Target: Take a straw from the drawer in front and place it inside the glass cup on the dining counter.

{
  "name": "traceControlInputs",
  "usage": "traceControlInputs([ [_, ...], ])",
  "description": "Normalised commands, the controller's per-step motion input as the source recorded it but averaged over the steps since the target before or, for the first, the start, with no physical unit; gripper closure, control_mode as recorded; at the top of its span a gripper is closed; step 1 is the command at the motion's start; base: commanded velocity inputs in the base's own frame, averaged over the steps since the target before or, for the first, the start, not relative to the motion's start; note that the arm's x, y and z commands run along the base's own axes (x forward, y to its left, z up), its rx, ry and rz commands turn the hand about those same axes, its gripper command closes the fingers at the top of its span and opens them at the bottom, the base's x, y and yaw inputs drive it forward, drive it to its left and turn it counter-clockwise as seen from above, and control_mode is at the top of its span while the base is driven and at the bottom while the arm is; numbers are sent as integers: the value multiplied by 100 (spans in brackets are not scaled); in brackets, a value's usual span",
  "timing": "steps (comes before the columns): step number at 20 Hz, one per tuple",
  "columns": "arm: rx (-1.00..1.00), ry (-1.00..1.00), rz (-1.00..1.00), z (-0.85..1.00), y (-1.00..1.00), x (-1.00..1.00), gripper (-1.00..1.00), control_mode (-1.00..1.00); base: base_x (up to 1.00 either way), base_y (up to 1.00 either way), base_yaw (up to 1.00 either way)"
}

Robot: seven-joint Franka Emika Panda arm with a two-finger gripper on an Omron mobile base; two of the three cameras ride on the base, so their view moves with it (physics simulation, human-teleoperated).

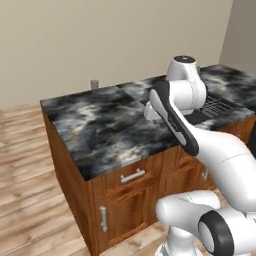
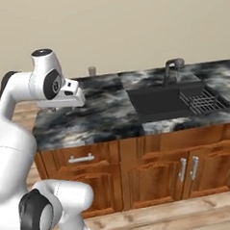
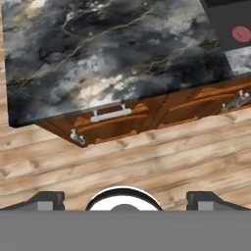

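Basically nothing's done yet imo. The drawer (image 1: 132,176) is fully shut, front panel flush w/ the cabinet, silver bar handle untouched, so the straw must be inside it, can't see it at all. My jaws (image 3: 125,200) are spread wide apart w/ nothing between them, hanging up high over the floor in front of the cabinet, looking down at the drawer front, well apart from the handle. The glass cup (image 1: 94,84) sits at the far edge of the dining counter (image 1: 100,125), near the far left corner of the surface, upright, looks empty afaict but it's tiny. So what's left: get down to the handle, pull the drawer open, find and pinch the straw, carry it over the surface to the cup, drop it in. Whole job pretty much. View diffs: the right base cam gives the sink (image 2: 157,102), the faucet (image 2: 172,67) and the dish rack (image 2: 203,101) off to the right, plus the cabinet doors under them, head-on. The left base cam has my arm across most of that but shows the left end of the counter better. Hand cam gets the drawer handle close from above, no cup in it.
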Motion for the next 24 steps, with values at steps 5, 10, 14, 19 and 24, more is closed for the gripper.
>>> traceControlInputs([
  [5,0,0,0,0,0,0,-100,100,0,70,-61],
  [10,0,0,0,0,0,0,-100,100,0,63,-57],
  [14,0,0,0,0,0,0,-100,100,0,56,-51],
  [19,0,0,0,0,0,0,-100,100,0,48,-38],
  [24,0,0,0,0,0,0,-100,100,-10,42,-21],
])
